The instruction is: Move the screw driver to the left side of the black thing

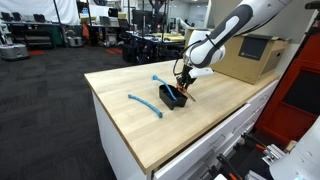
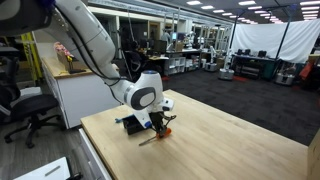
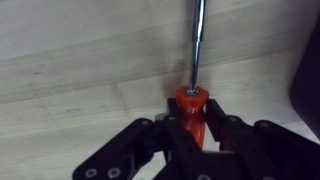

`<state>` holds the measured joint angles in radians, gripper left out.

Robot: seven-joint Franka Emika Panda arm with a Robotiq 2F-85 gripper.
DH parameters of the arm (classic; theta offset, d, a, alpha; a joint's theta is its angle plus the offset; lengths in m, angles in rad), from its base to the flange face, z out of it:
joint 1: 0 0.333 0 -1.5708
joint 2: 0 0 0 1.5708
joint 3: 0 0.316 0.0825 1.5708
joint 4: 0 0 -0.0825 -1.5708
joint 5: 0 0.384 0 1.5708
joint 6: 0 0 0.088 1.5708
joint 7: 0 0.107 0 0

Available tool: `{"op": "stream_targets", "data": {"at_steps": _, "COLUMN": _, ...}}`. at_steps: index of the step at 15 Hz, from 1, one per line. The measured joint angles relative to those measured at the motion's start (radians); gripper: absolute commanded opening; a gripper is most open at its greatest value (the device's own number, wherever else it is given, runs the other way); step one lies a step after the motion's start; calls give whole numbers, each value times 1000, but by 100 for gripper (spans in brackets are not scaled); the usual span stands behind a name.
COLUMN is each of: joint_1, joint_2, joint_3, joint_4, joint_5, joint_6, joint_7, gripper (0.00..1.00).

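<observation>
In the wrist view my gripper (image 3: pixel 192 128) is shut on the orange-red handle of the screw driver (image 3: pixel 192 105); its thin metal shaft runs up to the top edge, over the pale wooden table. In both exterior views the gripper (image 1: pixel 184 84) (image 2: pixel 160 123) hangs just above the table with the screw driver (image 2: pixel 152 138) slanting down from it. The black thing (image 1: pixel 172 96) is a small open box right beside the gripper; in an exterior view it (image 2: pixel 131 124) sits just behind the gripper. Its dark edge shows at the right of the wrist view (image 3: pixel 308 85).
Two long blue curved strips lie on the wooden table (image 1: pixel 200 125): one (image 1: pixel 145 105) beside the black box, one (image 1: pixel 158 79) partly in it. A large brown cardboard box (image 1: pixel 250 58) stands at the table's far end. White drawers run under the table edge.
</observation>
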<state>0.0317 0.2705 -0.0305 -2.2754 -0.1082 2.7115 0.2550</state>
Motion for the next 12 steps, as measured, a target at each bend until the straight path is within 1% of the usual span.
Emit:
{"op": "stream_targets", "data": {"at_steps": 7, "joint_1": 27, "joint_2": -16, "joint_3": -6, "joint_4": -3, "joint_5": -1, "joint_6": -1, "joint_7": 19, "gripper": 8}}
{"op": "stream_targets", "data": {"at_steps": 10, "joint_1": 52, "joint_2": -62, "joint_3": -5, "joint_4": -11, "joint_5": -3, "joint_6": -19, "joint_7": 31, "gripper": 8}}
{"op": "stream_targets", "data": {"at_steps": 12, "joint_1": 67, "joint_2": -103, "joint_3": -4, "joint_4": -14, "joint_5": -16, "joint_6": -57, "joint_7": 45, "gripper": 8}}
